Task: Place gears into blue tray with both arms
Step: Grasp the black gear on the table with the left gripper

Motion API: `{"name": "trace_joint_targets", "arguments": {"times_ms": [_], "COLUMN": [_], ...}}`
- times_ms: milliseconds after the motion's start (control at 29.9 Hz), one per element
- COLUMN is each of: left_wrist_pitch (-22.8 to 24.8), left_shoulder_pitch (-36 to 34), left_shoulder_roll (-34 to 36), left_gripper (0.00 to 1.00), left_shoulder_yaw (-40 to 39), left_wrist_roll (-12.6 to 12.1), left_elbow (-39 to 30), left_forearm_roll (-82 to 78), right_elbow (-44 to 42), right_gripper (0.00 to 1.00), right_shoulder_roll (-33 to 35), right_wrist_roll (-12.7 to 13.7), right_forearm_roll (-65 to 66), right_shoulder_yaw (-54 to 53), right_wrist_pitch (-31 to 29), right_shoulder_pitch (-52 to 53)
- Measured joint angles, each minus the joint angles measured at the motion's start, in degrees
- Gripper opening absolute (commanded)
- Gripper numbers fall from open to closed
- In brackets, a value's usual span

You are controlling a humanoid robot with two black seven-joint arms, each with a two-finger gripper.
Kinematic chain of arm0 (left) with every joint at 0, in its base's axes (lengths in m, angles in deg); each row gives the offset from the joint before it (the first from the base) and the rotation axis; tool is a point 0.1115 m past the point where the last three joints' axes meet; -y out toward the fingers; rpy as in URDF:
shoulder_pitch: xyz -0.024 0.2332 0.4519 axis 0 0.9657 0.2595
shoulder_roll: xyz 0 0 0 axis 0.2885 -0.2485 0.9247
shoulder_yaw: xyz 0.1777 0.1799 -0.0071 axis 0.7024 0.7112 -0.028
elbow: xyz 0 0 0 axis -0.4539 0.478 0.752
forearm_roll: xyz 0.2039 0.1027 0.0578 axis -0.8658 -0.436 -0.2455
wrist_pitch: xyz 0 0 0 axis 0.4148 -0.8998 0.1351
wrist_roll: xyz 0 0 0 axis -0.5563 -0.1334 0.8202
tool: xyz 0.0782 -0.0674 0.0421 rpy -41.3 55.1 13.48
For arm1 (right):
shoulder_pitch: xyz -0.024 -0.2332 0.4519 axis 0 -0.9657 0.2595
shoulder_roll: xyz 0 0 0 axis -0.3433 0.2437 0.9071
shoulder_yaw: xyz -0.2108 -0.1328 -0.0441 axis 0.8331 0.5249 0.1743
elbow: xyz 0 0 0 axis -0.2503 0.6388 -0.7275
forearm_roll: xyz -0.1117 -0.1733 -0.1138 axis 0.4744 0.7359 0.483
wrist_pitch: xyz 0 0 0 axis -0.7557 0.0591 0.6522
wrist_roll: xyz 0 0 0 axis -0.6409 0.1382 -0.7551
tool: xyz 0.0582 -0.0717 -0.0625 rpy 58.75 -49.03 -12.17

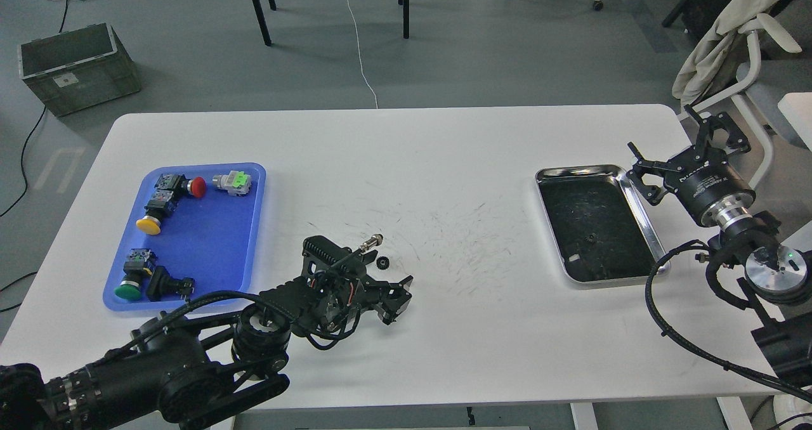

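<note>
The left gripper [387, 290] is hovering low over the white table [444, 138] just right of the blue tray [209, 240], its fingers spread and empty, with one gear [382, 263] lying loose just beyond it. The right gripper [675, 148] is hanging open far right of the blue tray, beside a steel tray [641, 217] where a second gear [589, 238] is sitting.

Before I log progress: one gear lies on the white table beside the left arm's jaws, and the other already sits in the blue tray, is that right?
Not quite. The head view shows the second gear in the steel tray, not the blue tray. The first gear does lie on the table by the left gripper.
</note>
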Motion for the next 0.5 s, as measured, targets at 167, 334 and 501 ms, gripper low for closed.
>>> {"name": "trace_joint_targets", "arguments": {"times_ms": [167,334,501], "left_wrist_pitch": [-0.06,-0.09,-0.10], "left_shoulder_pitch": [0.11,0.12,0.27], "left_shoulder_roll": [0.04,0.37,0.45], "left_gripper": [0.49,0.34,0.08], "left_shoulder_yaw": [-0.12,-0.35,-0.63], "left_wrist_roll": [-0.02,-0.13,-0.23], "left_elbow": [0.23,0.42,0.45], "left_forearm_roll": [0.00,0.05,0.64], "right_elbow": [-0.07,-0.08,-0.08], "right_gripper": [0.95,0.95,0.95], "right_shoulder_roll": [0.00,0.00,0.00], "right_wrist_roll": [0.00,0.00,0.00], "right_forearm_roll": [0.02,0.04,0.05], "right_shoulder_yaw": [0.07,0.08,0.08], "right_wrist_pitch": [0.00,0.00,0.00], "right_shoulder_pitch": [-0.01,0.00,0.00]}}
